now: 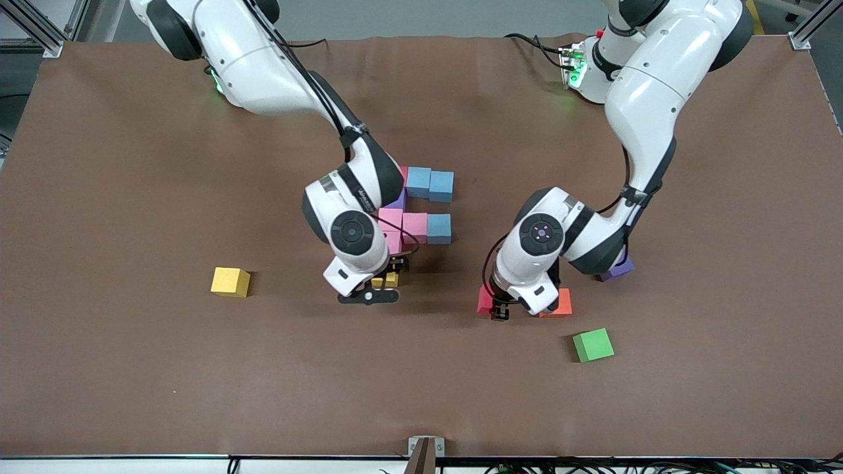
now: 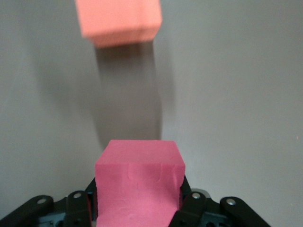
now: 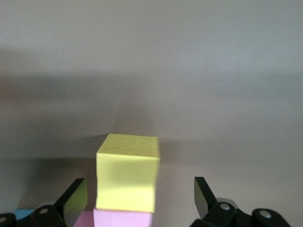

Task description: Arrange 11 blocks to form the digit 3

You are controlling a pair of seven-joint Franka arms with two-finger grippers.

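Currently the left gripper (image 2: 137,208) is clamped on a red cube (image 2: 138,184), low by the orange cube (image 1: 561,303), toward the left arm's end. The right gripper (image 3: 139,196) stands spread around a yellow cube (image 3: 127,172), which touches a pink cube (image 3: 122,220) at the figure's (image 1: 421,207) near end. Judgement: foam, light, soft and grippy; pinch flat opposite faces mid-height, gently, to avoid denting.

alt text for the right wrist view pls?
The right gripper is open, its fingers either side of a yellow cube without touching it. The cube sits against a pink cube on the brown table.
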